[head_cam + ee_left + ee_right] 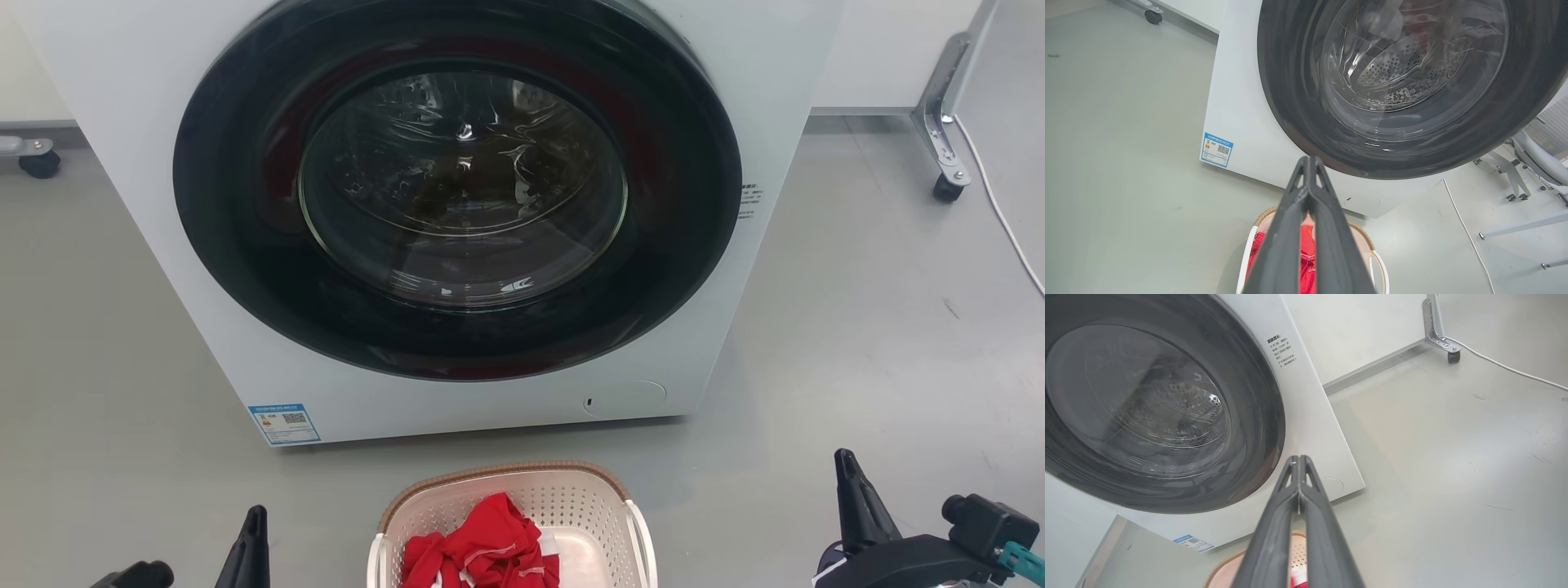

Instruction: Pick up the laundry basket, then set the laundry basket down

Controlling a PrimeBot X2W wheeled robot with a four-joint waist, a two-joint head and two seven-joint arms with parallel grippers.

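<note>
Head view showed the cream-white perforated plastic laundry basket (571,500), with its brown woven-look rim and white side handles, standing on the smooth grey floor (816,327) near the lower front edge of a white front-loading washing machine (457,404), a strip of bare floor between them. A crumpled red cloth (482,543) lay inside the basket, towards its left side. The washing machine's round dark-rimmed glass door (461,184) was closed, and a small blue label (283,423) sat at the lower left corner of its front. The left gripper (258,516) stood to the left of the basket and the right gripper (846,465) well off to its right, neither touching it. Both wrist views showed each gripper's two long dark fingers pressed together at the tips, with nothing between them. A thin white cable (1000,212) ran across the floor at the far right, beside a metal leg on a black caster (943,143).
</note>
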